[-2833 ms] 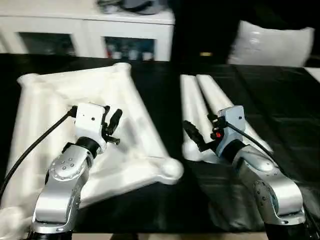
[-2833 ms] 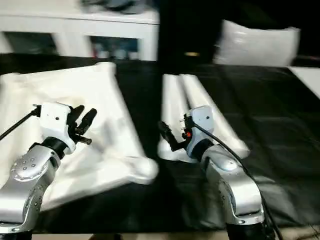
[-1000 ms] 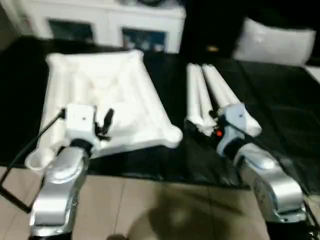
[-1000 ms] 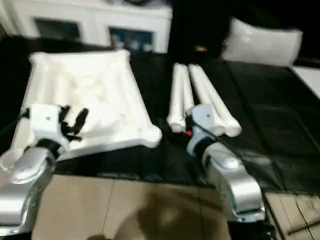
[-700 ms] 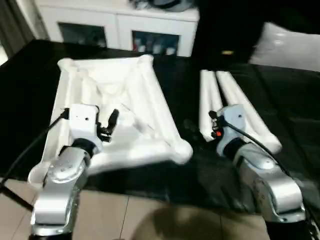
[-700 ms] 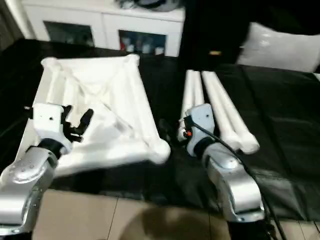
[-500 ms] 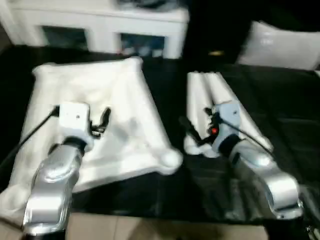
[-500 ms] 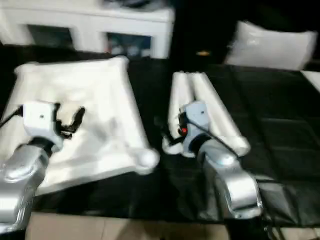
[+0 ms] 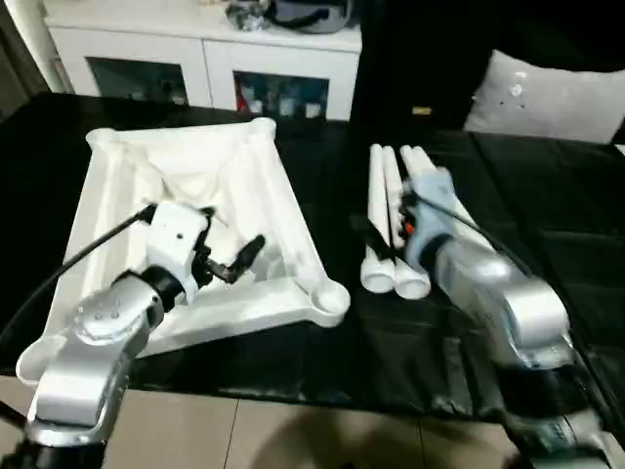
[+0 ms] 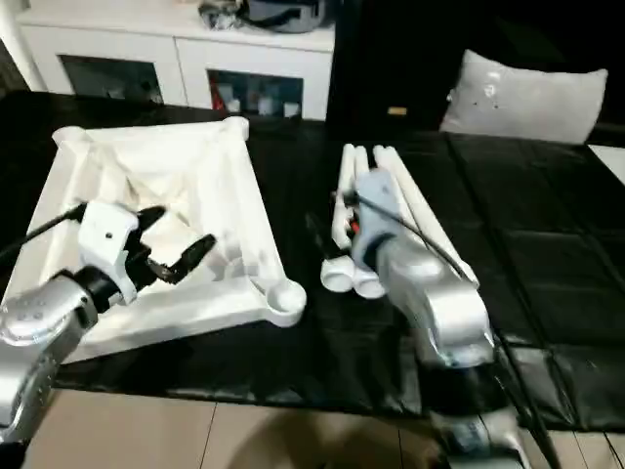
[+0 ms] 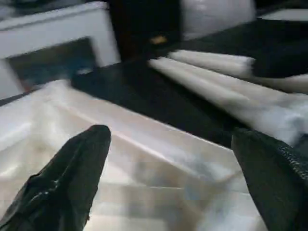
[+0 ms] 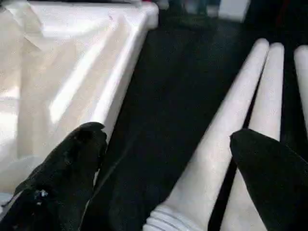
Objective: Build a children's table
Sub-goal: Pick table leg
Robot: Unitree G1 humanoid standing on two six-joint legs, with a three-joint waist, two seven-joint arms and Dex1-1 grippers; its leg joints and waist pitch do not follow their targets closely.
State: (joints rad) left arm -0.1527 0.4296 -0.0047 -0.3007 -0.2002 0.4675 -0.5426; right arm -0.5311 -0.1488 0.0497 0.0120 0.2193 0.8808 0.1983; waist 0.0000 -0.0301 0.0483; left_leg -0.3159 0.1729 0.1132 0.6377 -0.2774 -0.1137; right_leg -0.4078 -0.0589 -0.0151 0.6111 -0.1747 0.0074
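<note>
The children's table top (image 9: 117, 166) lies upside down on the left of the black surface, ribbed underside up, with a round socket (image 9: 330, 298) at its near corner. Four white legs (image 9: 383, 210) lie side by side to its right, thick ends towards me. My left gripper (image 9: 232, 244) hovers open over the top's near part, and its wide-apart fingers (image 11: 62, 183) frame the ribbed underside. My right gripper (image 9: 384, 223) is open low at the leftmost leg (image 12: 226, 144). One of its fingers (image 12: 62, 178) is over the dark gap between top and legs.
The black surface (image 9: 547, 225) ends close in front of me, with tiled floor (image 9: 293, 440) below. A white cabinet with glass doors (image 9: 205, 68) stands behind it, and a pale cushion (image 9: 547, 98) sits at the back right. A black cable (image 9: 88, 249) trails from my left wrist.
The view has shifted. My left gripper has turned so that its fingers point right across the table top. My right arm has stayed over the legs' thick ends.
</note>
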